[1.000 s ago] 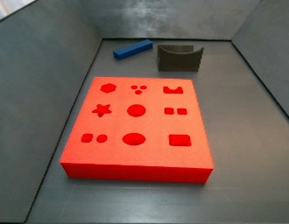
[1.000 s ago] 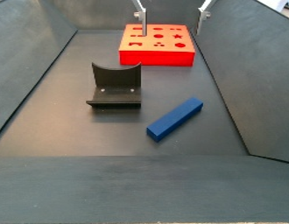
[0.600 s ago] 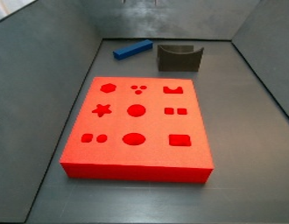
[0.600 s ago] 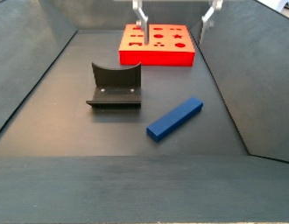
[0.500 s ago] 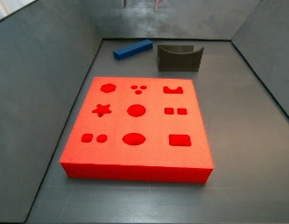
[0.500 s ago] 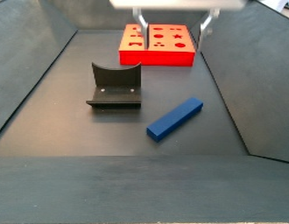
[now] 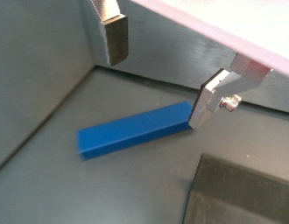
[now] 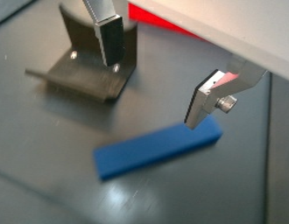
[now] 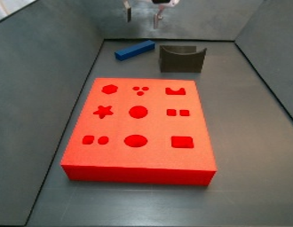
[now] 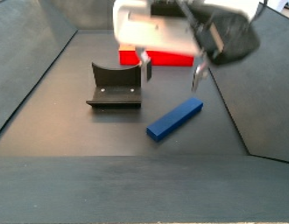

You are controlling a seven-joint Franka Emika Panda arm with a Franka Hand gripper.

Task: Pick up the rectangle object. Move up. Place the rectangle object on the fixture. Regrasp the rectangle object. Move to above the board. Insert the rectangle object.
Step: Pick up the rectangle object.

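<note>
dark grey floor [image 9: 249,177], sloping grey walls [image 9: 43,53]

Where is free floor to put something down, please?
Bare floor lies in front of the board and along both its long sides. It is crowded at the far end, where the open gripper hangs over the rectangle object beside the fixture.

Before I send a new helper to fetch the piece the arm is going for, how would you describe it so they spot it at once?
Start from the big red board on the dark floor. Beyond its far end stands the small dark grey fixture, and beside that lies the rectangle object, flat on the floor under the open gripper. It is the only blue thing there: a plain long bar with square ends.
</note>
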